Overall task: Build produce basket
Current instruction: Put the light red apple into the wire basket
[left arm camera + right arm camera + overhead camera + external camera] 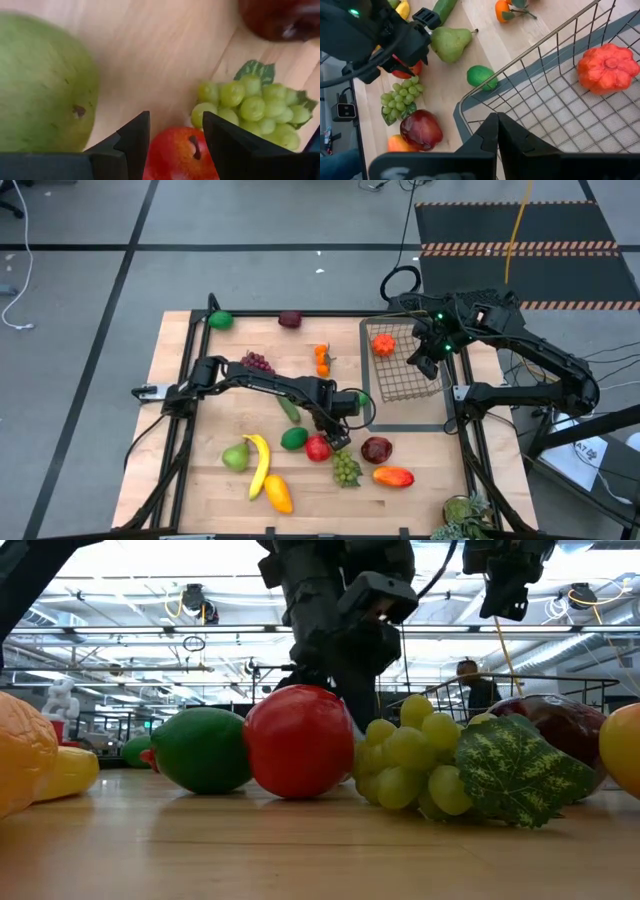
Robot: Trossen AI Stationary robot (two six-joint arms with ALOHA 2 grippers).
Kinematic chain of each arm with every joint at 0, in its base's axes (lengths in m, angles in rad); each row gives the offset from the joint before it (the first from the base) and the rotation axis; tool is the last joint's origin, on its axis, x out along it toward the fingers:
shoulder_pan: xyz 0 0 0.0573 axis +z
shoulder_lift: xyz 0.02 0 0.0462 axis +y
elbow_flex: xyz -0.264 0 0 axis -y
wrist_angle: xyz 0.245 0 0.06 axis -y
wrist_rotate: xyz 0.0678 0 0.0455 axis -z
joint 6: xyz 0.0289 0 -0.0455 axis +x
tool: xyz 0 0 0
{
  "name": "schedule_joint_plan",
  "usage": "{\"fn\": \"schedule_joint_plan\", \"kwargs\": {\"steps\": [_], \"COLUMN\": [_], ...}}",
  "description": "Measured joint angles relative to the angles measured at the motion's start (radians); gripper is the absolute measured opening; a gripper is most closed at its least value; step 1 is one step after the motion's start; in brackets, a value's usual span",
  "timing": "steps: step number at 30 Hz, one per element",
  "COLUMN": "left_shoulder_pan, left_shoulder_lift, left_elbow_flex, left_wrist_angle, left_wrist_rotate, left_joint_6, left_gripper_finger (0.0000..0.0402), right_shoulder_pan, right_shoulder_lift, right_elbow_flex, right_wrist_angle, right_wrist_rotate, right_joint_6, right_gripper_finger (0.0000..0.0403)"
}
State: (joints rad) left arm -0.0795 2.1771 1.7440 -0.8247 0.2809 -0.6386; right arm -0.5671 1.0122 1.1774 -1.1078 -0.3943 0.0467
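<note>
My left gripper (337, 437) (176, 135) stands open, pointing steeply down just over a bright red apple (318, 448) (180, 156) that rests on the wooden table. Its two fingers straddle the apple's top; I see no touch. Beside the apple lie a green oval fruit (293, 438) (45, 85) and green grapes (346, 470) (250, 107). The wire basket (405, 370) (560, 105) stands at the right with an orange pumpkin-like fruit (383, 343) (606, 67) on its floor. My right gripper (427, 367) (497, 125) hangs shut above the basket, holding nothing.
A dark red apple (376, 449) and a mango (393, 476) lie right of the grapes. Banana (258, 463), pear (235, 456) and a yellow-orange fruit (278, 493) are near left. A cucumber (289, 408), purple grapes (258, 362), an orange (322, 358) and a lime (481, 76) lie farther back.
</note>
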Motion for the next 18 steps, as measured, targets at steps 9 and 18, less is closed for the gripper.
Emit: {"fn": "schedule_joint_plan", "kwargs": {"steps": [9, 18], "left_shoulder_pan": [0.037, 0.115], "left_shoulder_lift": [-0.001, -0.001], "left_elbow_flex": [0.000, 0.000], "left_wrist_angle": [0.013, 0.004], "left_wrist_rotate": [0.171, 0.318], "left_joint_6": [0.015, 0.143], "left_gripper_finger": [0.0185, 0.0187], "right_shoulder_pan": [0.000, 0.000], "right_shoulder_lift": [0.000, -0.004], "right_elbow_flex": [0.000, 0.000], "right_wrist_angle": [0.000, -0.001], "right_wrist_rotate": [0.000, 0.000], "right_joint_6": [-0.012, 0.017], "right_gripper_finger": [0.0000, 0.0000]}}
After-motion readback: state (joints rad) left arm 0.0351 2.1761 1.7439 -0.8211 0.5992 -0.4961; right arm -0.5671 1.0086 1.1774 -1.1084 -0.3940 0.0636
